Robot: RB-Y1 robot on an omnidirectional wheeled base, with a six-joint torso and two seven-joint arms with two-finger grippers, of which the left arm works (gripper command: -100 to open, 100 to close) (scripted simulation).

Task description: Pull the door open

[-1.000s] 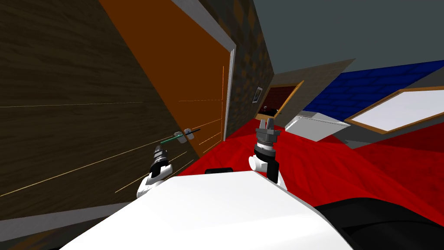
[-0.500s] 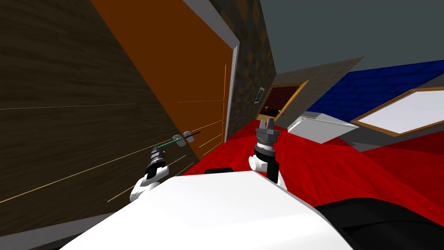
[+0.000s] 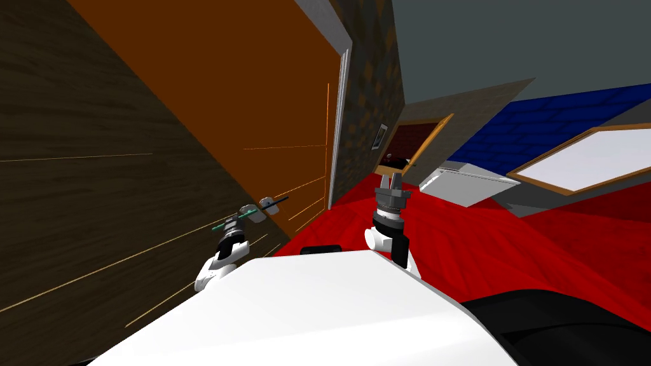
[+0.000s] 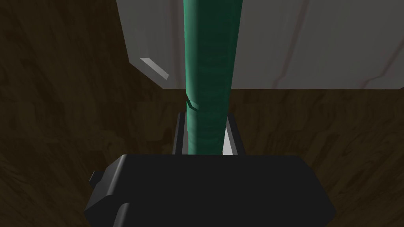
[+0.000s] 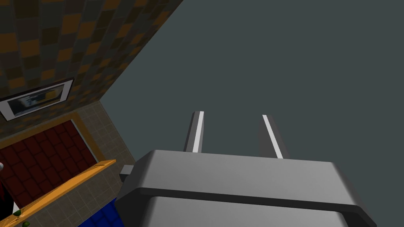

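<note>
The door face (image 3: 95, 165) reads as dark brown wood with a streaky grain, matt and crossed by thin pale lines. The panel (image 3: 254, 82) beside it is flat orange with no grain. The lever (image 4: 208, 71) is smooth green with a soft sheen, and whether it is painted metal or plastic I cannot tell. The plate (image 4: 307, 43) behind it is pale grey with faint veins, stone-like. The left gripper (image 4: 207, 118) has a matt black body. On the right gripper (image 5: 232, 114) the fingers (image 5: 272, 136) are light grey with bright, metal-like edges. The floor (image 3: 508, 254) is matt red, faintly ribbed.

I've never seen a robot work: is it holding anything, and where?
Its left gripper is shut around the bar of the green door handle; the right gripper holds nothing.
</note>
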